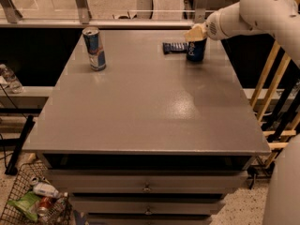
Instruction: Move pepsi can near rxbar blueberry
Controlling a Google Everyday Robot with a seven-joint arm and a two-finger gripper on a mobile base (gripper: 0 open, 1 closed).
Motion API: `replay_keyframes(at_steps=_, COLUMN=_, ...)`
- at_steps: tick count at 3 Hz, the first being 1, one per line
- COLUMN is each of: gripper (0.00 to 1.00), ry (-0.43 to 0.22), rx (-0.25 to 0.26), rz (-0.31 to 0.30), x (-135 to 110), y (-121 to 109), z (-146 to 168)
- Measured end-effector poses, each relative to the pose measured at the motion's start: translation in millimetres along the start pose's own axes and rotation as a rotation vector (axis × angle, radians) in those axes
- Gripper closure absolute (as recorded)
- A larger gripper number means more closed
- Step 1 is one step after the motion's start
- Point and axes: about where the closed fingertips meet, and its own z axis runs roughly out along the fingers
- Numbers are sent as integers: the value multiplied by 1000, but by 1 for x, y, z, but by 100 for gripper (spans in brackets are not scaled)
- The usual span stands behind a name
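The pepsi can [196, 50] stands upright on the grey table [150, 107] at the far right, dark blue with white lettering. The rxbar blueberry [174, 47] lies flat just to its left, almost touching it. My gripper [195, 33] comes in from the right on the white arm [253, 13] and sits over the top of the can, its pale fingers [193, 33] covering the can's rim.
A taller, slimmer blue-and-silver can [94, 48] stands at the far left of the table. Drawers [147, 187] sit under the tabletop. A wire basket with litter [33, 203] is on the floor at lower left. Wooden rails [272, 93] stand to the right.
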Motion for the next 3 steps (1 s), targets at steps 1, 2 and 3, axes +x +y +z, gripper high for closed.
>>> replay_keyframes(at_steps=1, gripper=35, ry=2, rx=-4, rz=0, x=1, y=2, z=3)
replay_keyframes(at_steps=2, gripper=12, ry=4, rx=-8, rz=0, x=2, y=4, z=5)
replay_keyframes(at_steps=3, gripper=0, ry=6, rx=-11, rz=-1, x=2, y=5, z=7)
